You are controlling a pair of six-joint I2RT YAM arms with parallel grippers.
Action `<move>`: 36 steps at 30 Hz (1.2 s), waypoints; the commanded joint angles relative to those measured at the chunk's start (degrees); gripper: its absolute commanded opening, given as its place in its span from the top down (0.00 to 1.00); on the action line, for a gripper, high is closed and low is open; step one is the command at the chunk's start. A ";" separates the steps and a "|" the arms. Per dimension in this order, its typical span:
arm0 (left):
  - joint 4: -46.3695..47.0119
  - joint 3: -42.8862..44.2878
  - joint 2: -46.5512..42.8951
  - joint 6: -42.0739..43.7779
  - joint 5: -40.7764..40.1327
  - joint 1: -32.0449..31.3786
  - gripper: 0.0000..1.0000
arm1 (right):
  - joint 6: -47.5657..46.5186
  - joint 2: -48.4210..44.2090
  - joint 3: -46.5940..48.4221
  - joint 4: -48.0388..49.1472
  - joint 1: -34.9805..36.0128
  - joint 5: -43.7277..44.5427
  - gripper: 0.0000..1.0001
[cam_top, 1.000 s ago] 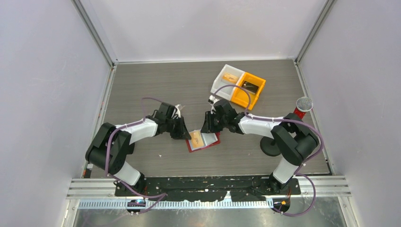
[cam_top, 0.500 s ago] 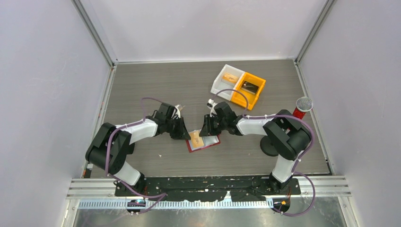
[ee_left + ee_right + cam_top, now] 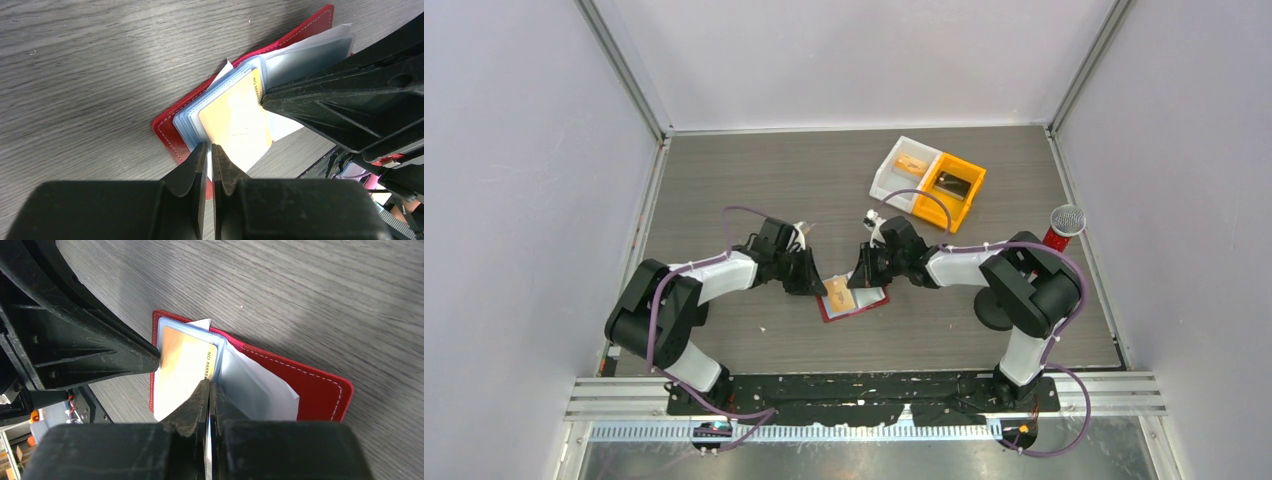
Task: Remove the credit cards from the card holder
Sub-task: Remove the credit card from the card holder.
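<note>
The red card holder [image 3: 856,300] lies open on the table between my two grippers. Its pale blue-grey sleeves [image 3: 250,385] are fanned out. An orange-tan credit card [image 3: 235,120] lies in the top sleeve and also shows in the right wrist view [image 3: 185,360]. My left gripper [image 3: 210,149] is shut on the outer edge of the card holder's sleeves [image 3: 187,122]. My right gripper [image 3: 209,385] is shut on the card's lettered edge at the fold. In the top view the left gripper [image 3: 812,284] and right gripper [image 3: 861,280] face each other across the holder.
A white bin [image 3: 894,172] with an orange card in it and an orange bin [image 3: 964,195] with a dark card stand at the back right. A red-based mesh-topped object [image 3: 1065,225] and a black round base [image 3: 992,312] stand at the right.
The right arm's elbow has swung left and its gripper has edged slightly toward the holder. The left arm and the holder have barely moved.
</note>
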 commanded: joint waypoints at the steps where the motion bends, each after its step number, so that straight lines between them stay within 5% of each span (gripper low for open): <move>1: -1.68 -1.09 1.05 1.65 -3.28 -0.22 0.89 | 0.27 -1.81 -1.32 3.30 -0.52 -2.49 0.95; 14: -2.14 -1.75 0.32 1.46 -3.13 -0.22 0.89 | -1.13 -4.57 -2.09 1.11 -1.86 -4.76 0.95; 21: -2.09 -2.01 0.04 1.32 -2.93 -0.22 0.88 | 0.08 -4.99 -2.14 0.79 -1.86 -4.35 0.77; 36: -0.89 -2.42 1.18 1.12 -2.37 -0.22 0.89 | 2.72 -1.84 -1.91 3.94 -1.78 -6.39 0.76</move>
